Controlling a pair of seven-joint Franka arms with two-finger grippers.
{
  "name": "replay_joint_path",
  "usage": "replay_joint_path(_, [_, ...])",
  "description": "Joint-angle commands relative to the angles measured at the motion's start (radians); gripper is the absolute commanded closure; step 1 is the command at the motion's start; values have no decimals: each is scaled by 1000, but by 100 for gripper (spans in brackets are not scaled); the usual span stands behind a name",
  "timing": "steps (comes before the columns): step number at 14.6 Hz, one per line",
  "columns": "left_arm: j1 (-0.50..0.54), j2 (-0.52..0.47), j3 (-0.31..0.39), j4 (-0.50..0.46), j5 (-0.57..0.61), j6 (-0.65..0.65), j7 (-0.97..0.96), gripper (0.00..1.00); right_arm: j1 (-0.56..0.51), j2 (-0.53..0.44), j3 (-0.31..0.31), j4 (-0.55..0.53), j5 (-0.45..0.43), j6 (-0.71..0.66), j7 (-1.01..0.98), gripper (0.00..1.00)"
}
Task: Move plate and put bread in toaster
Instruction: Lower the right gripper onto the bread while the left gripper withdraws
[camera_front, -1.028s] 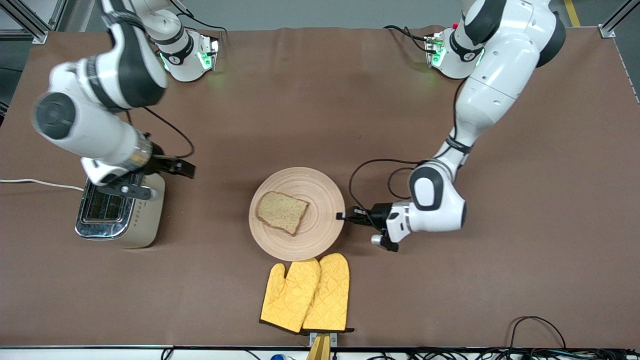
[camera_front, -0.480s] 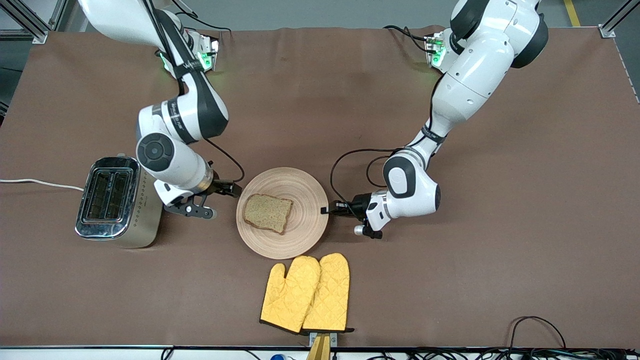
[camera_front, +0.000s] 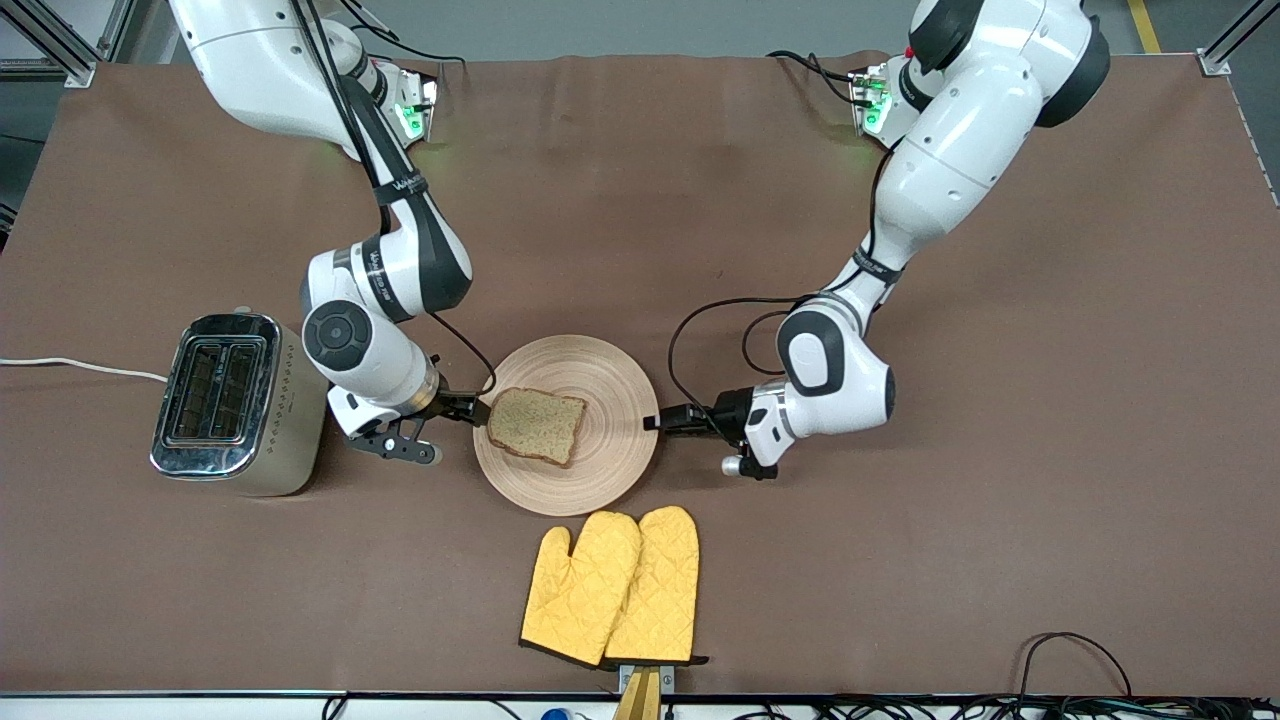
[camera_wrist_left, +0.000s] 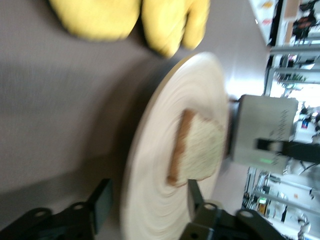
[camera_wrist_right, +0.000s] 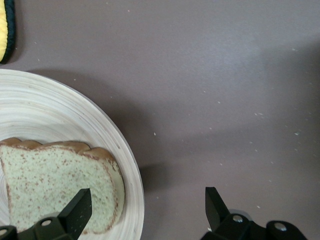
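Observation:
The pale wooden plate (camera_front: 600, 470) lies mid-table with the slice of brown bread (camera_front: 537, 425) on it. My left gripper (camera_front: 652, 422) is low at the plate's rim on the left arm's side. Its jaws are open, and in the left wrist view that gripper (camera_wrist_left: 148, 200) straddles the rim of the plate (camera_wrist_left: 165, 165) without gripping it. My right gripper (camera_front: 480, 408) is open at the rim nearest the toaster (camera_front: 235, 400). In the right wrist view that gripper (camera_wrist_right: 147, 205) has one finger above the bread (camera_wrist_right: 55, 185) and the other above bare table.
Two yellow oven mitts (camera_front: 612, 585) lie just nearer the front camera than the plate, almost touching its rim. The toaster's white cord (camera_front: 80, 367) runs off the right arm's end of the table. Brown cloth covers the whole table.
The plate slid toward the toaster with the left gripper shut on its rim, then that gripper opened. The right arm swung from over the toaster down to the plate's rim by the bread.

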Motion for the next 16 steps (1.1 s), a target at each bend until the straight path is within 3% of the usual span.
replay_joint_path(1, [70,-149,5,-102,47,-16,-79,0,16,46,0,36,14,24,41,10])
replay_joint_path(4, [140,-243,8,-113,191,-73,-255,0,57,72,0,63,12,27,101,33])
replay_joint_path(6, [177,-304,8,-105,442,-112,-478,0,74,82,-2,77,9,21,130,42])
replay_joint_path(8, [188,-370,9,-91,732,-187,-656,0,74,83,0,77,4,21,133,43])
replay_joint_path(10, [188,-432,20,-76,938,-292,-746,0,82,84,0,74,4,18,134,43])
replay_joint_path(16, [223,-629,64,8,1228,-689,-849,0,86,115,-2,70,3,14,136,43])
